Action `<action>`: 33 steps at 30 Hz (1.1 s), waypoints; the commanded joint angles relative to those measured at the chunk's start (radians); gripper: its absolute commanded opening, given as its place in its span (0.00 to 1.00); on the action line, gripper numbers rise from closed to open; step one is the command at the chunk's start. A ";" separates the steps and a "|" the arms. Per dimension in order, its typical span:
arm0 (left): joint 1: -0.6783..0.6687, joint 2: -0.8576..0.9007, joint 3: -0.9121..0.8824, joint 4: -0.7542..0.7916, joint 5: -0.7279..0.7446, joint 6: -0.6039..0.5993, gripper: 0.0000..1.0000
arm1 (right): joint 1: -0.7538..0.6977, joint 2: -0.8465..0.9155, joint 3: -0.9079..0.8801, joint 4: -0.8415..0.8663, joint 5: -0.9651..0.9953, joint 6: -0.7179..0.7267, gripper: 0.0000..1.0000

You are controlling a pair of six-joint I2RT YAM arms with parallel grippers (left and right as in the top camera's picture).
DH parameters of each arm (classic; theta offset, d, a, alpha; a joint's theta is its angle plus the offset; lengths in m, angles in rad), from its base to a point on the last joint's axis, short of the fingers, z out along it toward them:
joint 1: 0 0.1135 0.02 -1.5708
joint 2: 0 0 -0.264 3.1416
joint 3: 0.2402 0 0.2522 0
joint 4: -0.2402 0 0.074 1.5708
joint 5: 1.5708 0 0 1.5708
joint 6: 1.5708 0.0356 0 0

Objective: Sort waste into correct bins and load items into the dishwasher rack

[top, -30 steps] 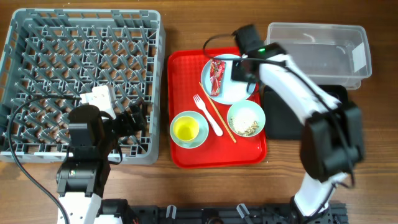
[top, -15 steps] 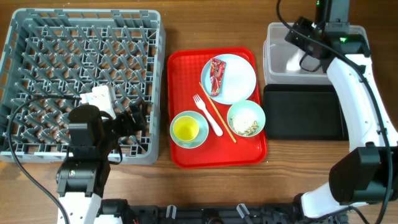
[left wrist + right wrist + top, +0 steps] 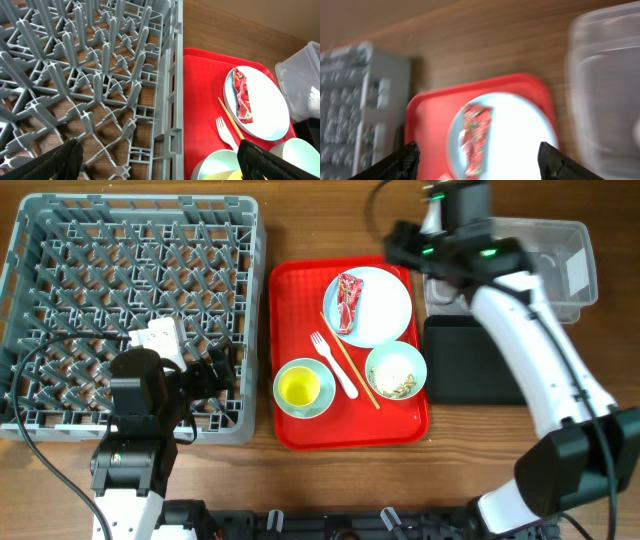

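Our right gripper (image 3: pixel 480 157) hangs over the twelve-o'clock edge of the red serving tray (image 3: pixel 290 380), fingers spread wide with nothing between them. The left gripper (image 3: pixel 162 160) rests fully open and empty above the dishwasher rack (image 3: pixel 130 200). The red wrapper (image 3: pixel 346 302) lies on the nine-o'clock side of the blue plate (image 3: pixel 388 315) — likely our next pick. We should descend over its middle, set the fingers across its narrow width and pinch only the crumpled foil — not the plate. Then we carry it toward the clear tub (image 3: pixel 545 255) or black tray (image 3: pixel 450 375) at three o'clock.
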 commanded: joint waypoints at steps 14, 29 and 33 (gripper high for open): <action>0.005 0.003 0.019 -0.027 0.012 -0.008 1.00 | 0.183 0.330 0.000 -0.018 0.125 0.229 0.75; 0.005 0.003 0.019 -0.027 0.012 -0.008 1.00 | 0.183 0.424 0.000 -0.027 0.101 0.254 0.51; 0.005 0.003 0.019 -0.027 0.012 -0.008 1.00 | 0.183 0.424 0.000 -0.045 0.101 0.257 0.14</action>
